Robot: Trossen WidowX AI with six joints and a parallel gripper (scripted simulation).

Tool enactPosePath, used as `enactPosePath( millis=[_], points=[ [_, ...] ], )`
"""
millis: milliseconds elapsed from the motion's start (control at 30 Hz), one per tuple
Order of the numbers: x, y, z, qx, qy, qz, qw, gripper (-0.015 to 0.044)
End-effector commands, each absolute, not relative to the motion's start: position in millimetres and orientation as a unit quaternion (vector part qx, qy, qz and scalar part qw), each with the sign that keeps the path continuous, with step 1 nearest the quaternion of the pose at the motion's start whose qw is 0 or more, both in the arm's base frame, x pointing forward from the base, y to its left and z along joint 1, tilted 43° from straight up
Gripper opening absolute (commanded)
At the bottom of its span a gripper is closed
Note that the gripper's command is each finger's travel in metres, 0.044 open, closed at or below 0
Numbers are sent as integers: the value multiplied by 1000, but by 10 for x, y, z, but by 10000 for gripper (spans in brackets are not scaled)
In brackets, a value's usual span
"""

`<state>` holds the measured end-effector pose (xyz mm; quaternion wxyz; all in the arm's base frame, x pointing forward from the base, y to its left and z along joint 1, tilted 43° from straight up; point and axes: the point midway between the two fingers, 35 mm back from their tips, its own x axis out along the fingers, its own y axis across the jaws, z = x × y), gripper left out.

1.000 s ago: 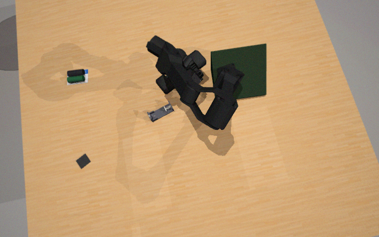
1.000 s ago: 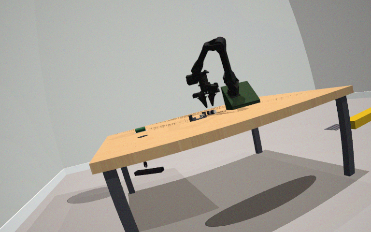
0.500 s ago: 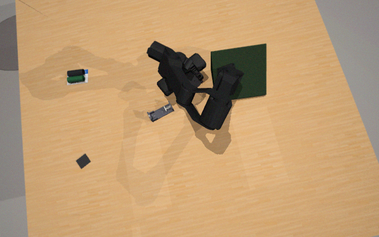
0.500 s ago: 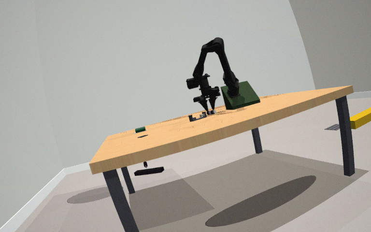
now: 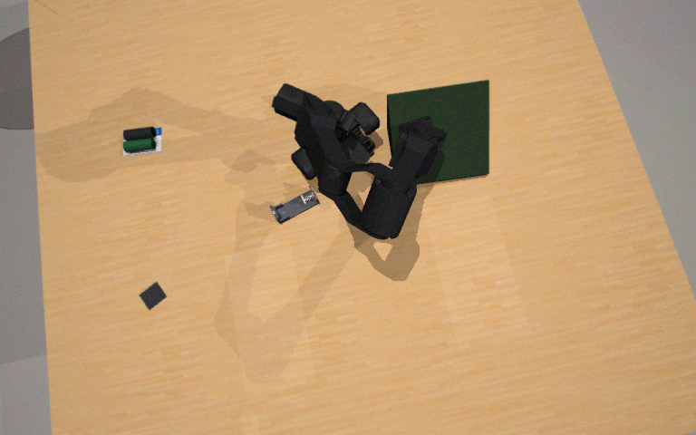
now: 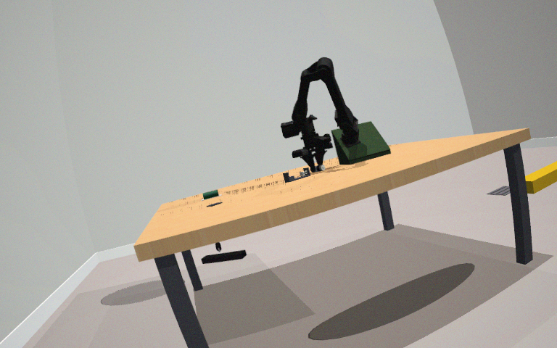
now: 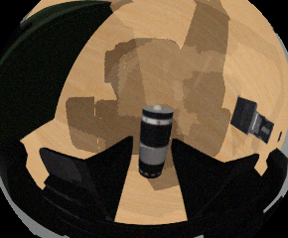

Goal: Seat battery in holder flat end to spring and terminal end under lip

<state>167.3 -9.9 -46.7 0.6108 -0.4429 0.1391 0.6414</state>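
- Black-and-grey battery (image 7: 156,134) found lying flat on the desk (image 5: 503,323), near its middle and just off the green block (image 5: 449,107); hidden under the arm from the top.
- Found gripper (image 7: 154,149) low over it, fingers at middling width either side of the barrel, at or almost at its flanks. Couldn't confirm a firm hold.
- Judged step in hand as the pick; seating not yet begun.
- Looked centred on the barrel, with both ends sticking out past the fingers. Good for steering the ends later.
- Needed just enough squeeze to stop the round body rolling or twisting, then a straight lift.
- Located holder (image 5: 294,206) close by, toward the desk's centre, skewed to the desk edges. Required wrist yaw to match its long axis before descent.
- Could tell the battery's flat end from its terminal end in the wrist view; the terminal nub was at the far end.
- Kept well away from the spare cells (image 5: 139,140) by the far side edge.
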Motion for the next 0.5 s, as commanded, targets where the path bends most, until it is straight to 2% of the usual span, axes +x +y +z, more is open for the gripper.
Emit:
enactPosePath(
  millis=[0,133,467],
  points=[
    [1673,-79,-472,-440,138,641,613,107],
    [1673,-79,-472,-440,138,641,613,83],
    [1654,-256,-302,-441,140,641,613,83]
  ],
)
